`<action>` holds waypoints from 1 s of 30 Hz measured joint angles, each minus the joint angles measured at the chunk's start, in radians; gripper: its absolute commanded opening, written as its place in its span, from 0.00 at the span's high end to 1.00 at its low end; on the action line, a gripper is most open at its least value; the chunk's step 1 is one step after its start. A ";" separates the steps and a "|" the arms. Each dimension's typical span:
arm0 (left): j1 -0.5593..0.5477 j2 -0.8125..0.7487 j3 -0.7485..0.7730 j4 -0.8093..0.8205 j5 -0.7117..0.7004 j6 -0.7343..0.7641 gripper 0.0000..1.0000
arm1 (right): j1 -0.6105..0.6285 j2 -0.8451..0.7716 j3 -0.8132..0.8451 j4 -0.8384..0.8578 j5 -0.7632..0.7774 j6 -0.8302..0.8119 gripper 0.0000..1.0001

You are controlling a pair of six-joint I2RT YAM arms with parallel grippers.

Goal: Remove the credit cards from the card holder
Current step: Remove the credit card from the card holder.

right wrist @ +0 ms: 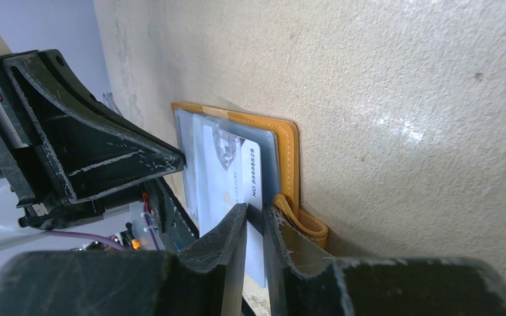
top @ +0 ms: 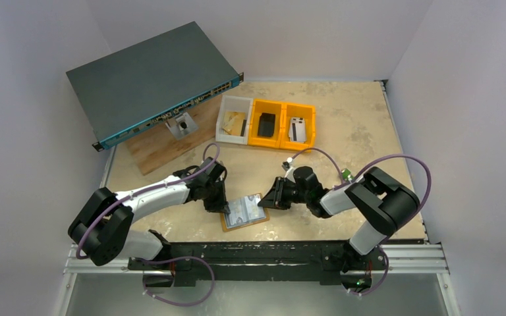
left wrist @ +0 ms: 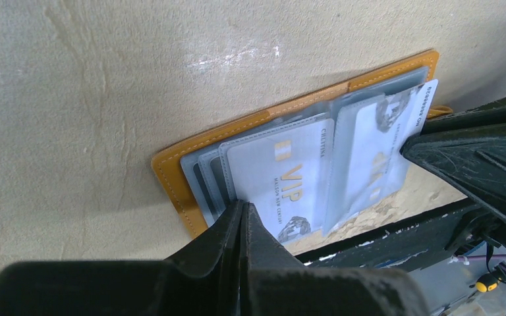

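tan-orange leather bifold card holder (top: 242,212) lies open flat at the near edge of the beige table (top: 369,131), clear sleeves (left wrist: 204,171) fanned. judged light and floppy; cards thin, stiff, slick, best taken by an exposed edge. left gripper (left wrist: 242,205): fingers together, tips on the left sleeves. right gripper (right wrist: 253,212): closing on a white numbered credit card (right wrist: 250,172).

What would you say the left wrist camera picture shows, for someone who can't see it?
An open orange card holder lies on a beige table, silver cards in its clear sleeves. The shut left tool touches its near edge, and the right tool is closing on the end card poking out at the right.
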 measured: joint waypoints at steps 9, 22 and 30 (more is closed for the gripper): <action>0.000 0.000 0.000 0.000 0.000 0.000 1.00 | -0.002 0.021 -0.014 0.043 -0.003 0.021 1.00; 0.000 0.000 0.000 0.000 0.000 0.000 1.00 | -0.003 -0.197 -0.014 -0.246 0.133 -0.056 1.00; 0.000 0.000 0.000 0.000 0.000 0.001 1.00 | -0.004 -0.293 0.009 -0.387 0.189 -0.089 1.00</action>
